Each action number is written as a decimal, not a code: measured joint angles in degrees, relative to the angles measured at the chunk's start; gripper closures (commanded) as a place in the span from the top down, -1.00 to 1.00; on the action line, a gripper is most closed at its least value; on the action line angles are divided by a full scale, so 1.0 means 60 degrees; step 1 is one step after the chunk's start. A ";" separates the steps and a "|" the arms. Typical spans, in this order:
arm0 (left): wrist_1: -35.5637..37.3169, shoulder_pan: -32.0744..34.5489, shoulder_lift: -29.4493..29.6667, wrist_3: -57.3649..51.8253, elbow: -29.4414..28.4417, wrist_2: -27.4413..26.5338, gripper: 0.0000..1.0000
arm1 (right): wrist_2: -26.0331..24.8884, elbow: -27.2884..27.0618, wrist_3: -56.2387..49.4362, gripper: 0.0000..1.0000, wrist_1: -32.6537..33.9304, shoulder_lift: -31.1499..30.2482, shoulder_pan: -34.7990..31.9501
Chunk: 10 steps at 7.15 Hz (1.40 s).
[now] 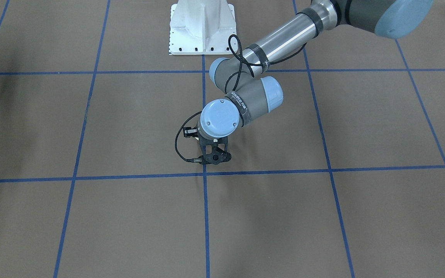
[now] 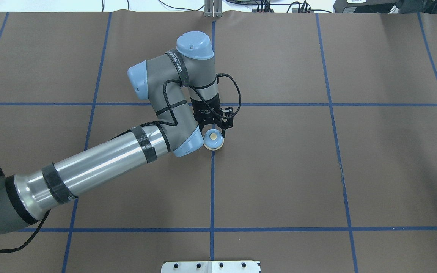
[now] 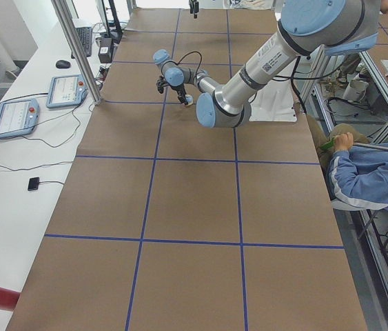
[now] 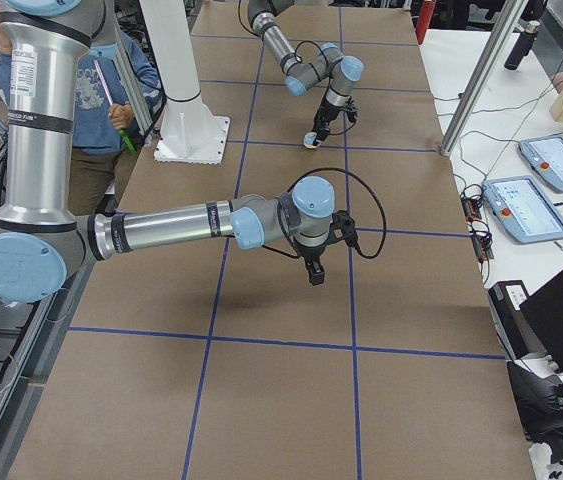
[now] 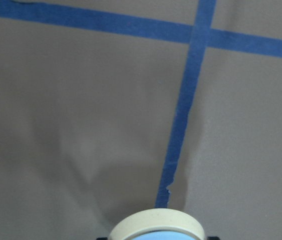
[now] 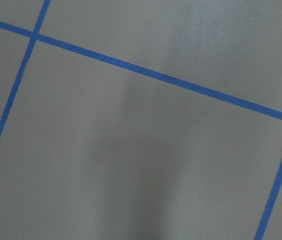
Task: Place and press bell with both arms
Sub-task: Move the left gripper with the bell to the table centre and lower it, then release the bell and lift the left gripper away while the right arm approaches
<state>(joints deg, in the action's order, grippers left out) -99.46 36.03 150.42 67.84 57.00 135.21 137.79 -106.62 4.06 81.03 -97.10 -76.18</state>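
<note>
The bell (image 2: 213,139), a light-blue dome with a cream button, sits between the fingers of my left gripper (image 2: 214,132) on a blue grid line near the table's middle. The left gripper is shut on the bell and holds it low over the brown surface; I cannot tell whether it touches. The left wrist view shows the brown surface with blue lines and, at its bottom edge, the bell's cream rim (image 5: 156,224) with some light blue inside it. In the front-facing view the left gripper (image 1: 214,157) hides the bell. My right gripper (image 4: 314,278) hangs over the table, apart from the bell (image 4: 311,143); I cannot tell whether it is open or shut.
The white pedestal base (image 1: 202,27) stands at the robot's side of the table. Blue tape lines (image 2: 212,189) divide the brown surface into squares. Control tablets (image 3: 16,117) lie on a side bench. A seated person (image 3: 376,176) is beside the table.
</note>
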 measured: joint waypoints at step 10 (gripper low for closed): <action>0.0132 0.1766 -0.3572 0.0395 0.4714 0.0709 0.90 | -0.4098 0.0305 1.0234 -0.29 0.0047 0.5562 0.6115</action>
<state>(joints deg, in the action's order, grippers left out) -98.66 46.63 128.99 70.22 85.28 139.47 113.21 -104.79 65.46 81.31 -63.72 -39.49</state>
